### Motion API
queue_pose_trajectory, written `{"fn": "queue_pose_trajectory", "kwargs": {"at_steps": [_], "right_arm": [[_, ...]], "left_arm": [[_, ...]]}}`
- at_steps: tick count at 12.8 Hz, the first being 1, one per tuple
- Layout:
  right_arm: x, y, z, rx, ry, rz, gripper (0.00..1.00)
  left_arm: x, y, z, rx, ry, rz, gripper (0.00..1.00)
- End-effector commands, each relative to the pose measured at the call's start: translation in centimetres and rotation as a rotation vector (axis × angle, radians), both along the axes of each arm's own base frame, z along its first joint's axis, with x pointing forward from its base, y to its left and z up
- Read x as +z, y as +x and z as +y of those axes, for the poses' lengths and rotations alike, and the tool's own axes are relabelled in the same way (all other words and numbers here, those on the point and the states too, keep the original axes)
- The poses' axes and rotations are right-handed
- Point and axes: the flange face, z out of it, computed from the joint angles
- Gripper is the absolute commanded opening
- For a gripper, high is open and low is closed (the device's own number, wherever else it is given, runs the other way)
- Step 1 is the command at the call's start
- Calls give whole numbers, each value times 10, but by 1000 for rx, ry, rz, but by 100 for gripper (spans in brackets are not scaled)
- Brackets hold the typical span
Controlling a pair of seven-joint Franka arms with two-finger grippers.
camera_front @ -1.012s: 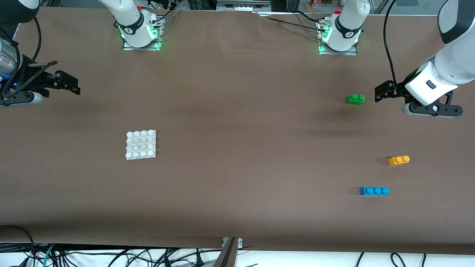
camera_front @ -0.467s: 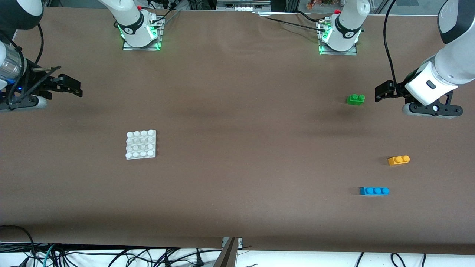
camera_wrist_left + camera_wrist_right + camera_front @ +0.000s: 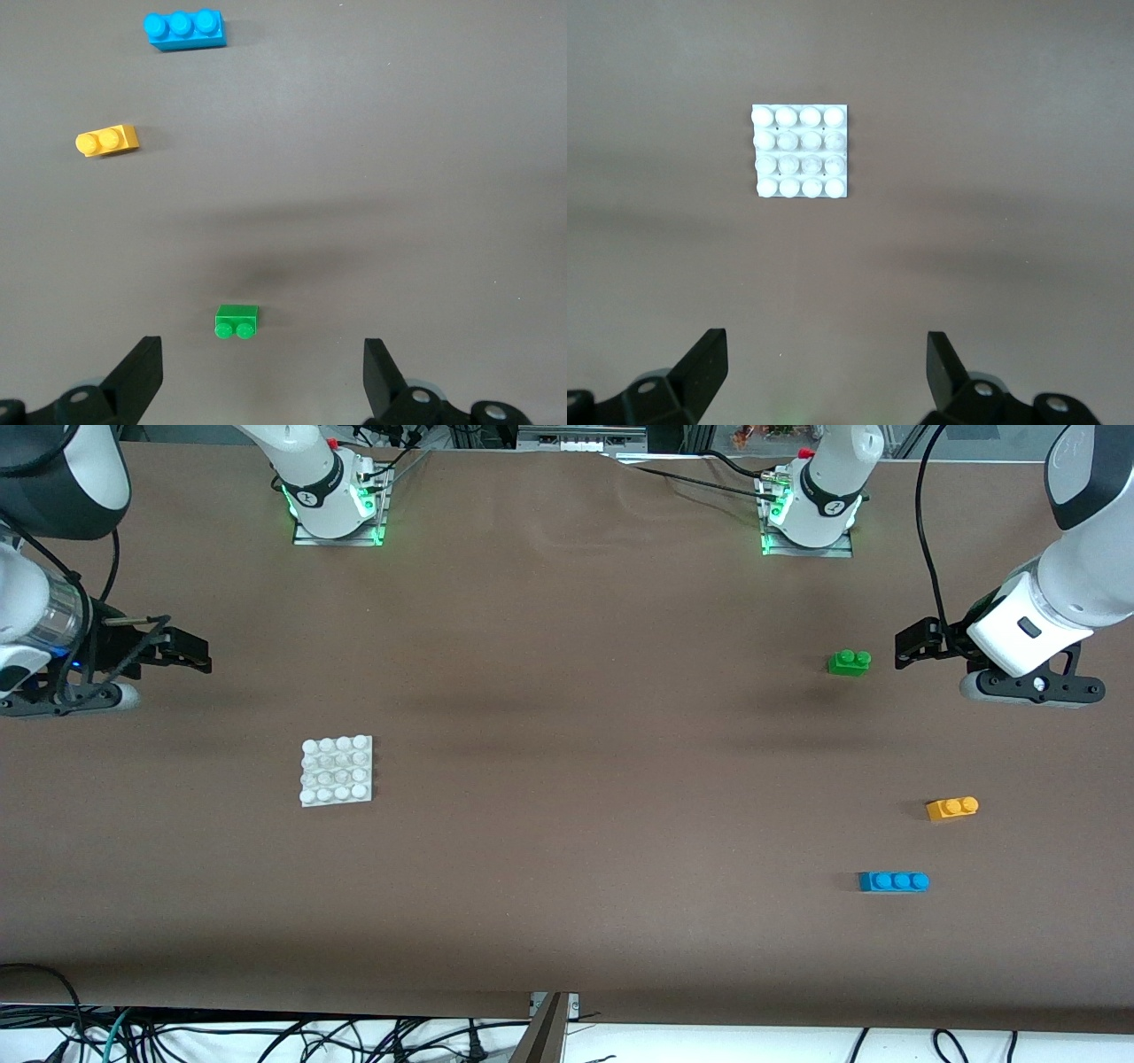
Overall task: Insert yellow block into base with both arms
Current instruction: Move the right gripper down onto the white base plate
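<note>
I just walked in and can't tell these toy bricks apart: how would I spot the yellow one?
Look toward the left arm's end of the brown table, where three bricks lie. The yellow block sits between the green brick and the blue brick; it alone is yellow-orange, with two studs.

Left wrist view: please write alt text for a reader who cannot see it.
The left claw hangs open and empty above the brown table, with a green brick lying on the table far below it. Farther along the table lie the yellow block and a blue brick.
</note>
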Motion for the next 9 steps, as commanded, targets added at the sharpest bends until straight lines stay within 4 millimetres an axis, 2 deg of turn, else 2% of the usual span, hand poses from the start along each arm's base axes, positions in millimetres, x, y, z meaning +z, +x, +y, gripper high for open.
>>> {"fn": "queue_pose_trajectory", "kwargs": {"at_steps": [1,3,5,9], "right_arm": [[-31,19,7,14,-11,-1,99],[-49,26,9,14,-9,2,99],[-63,28,20,22,-11,-14,99],[-160,11,17,27,-6,-135,99]], "left_arm": [[7,3,2,1,-24,3,100],[7,3,2,1,-24,3,100],[7,3,2,1,-24,3,100],[7,3,2,-1,-24,4,100]]}}
